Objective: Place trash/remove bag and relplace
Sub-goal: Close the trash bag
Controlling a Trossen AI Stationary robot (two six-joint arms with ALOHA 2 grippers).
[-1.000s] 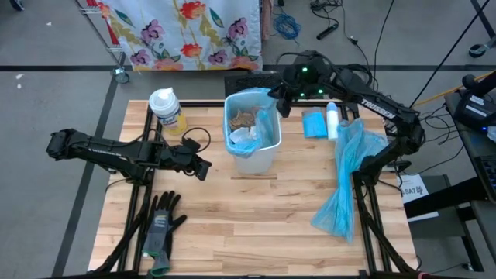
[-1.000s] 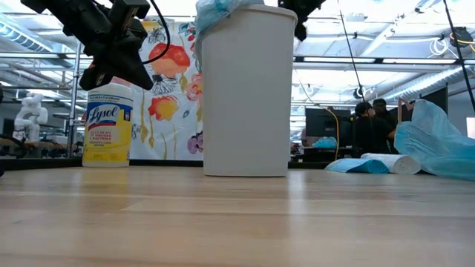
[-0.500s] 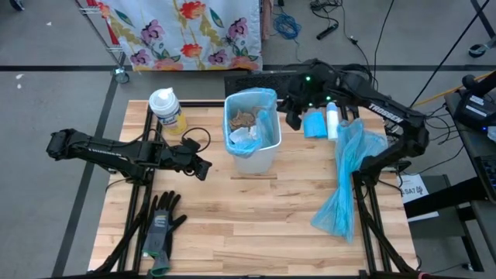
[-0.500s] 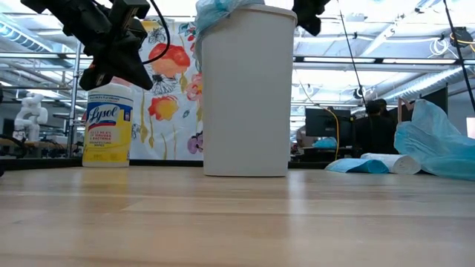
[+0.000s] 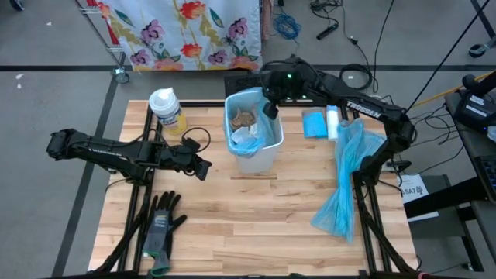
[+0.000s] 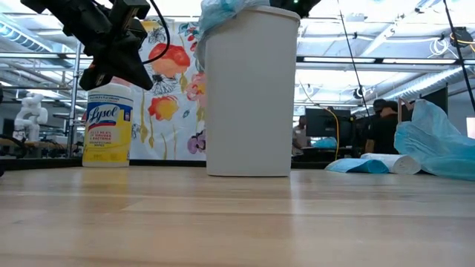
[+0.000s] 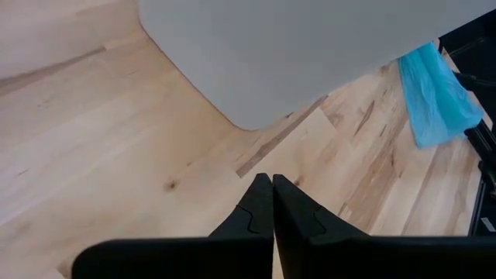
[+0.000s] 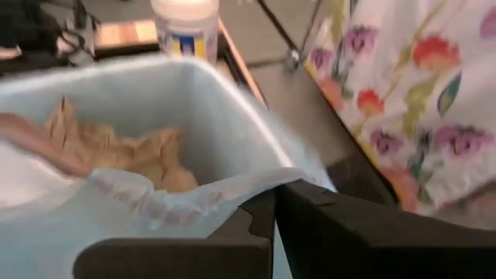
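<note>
A white bin (image 5: pixel 260 159) stands at the table's far middle, lined with a thin blue bag (image 5: pixel 268 128). The trash lies inside it: brown paper (image 5: pixel 244 118) and white tissue (image 5: pixel 244 140). My right gripper (image 5: pixel 270 105) is at the bin's far right rim, shut on the bag's edge. The right wrist view shows the bag (image 8: pixel 155 205) and the brown paper (image 8: pixel 116 147) just past the gripper (image 8: pixel 273 200). My left gripper (image 5: pixel 204 170) is shut on nothing and hovers above the table left of the bin (image 7: pixel 310 54). My right gripper pinches the blue bag's loose top edge (image 8: pixel 246 188) at the bin's far right rim, coming from the far right and slanting down. The film rises in a tented ridge toward the fingertips (image 8: pixel 263 203). I cannot tell whether it is one layer or several. The rest of the bag stays in the bin.
A Lysol canister (image 5: pixel 167 108) stands left of the bin near the far edge. Black-and-grey gloves (image 5: pixel 161 225) lie at the near left. A spare blue bag (image 5: pixel 345 178), a bag roll (image 5: pixel 332 121) and folded blue film (image 5: pixel 314 124) lie on the right.
My right gripper drifted a little toward the table's right. It then came back left to the bin's far right rim, where it now meets the bag's edge. The bin has shifted a little in the low view.
</note>
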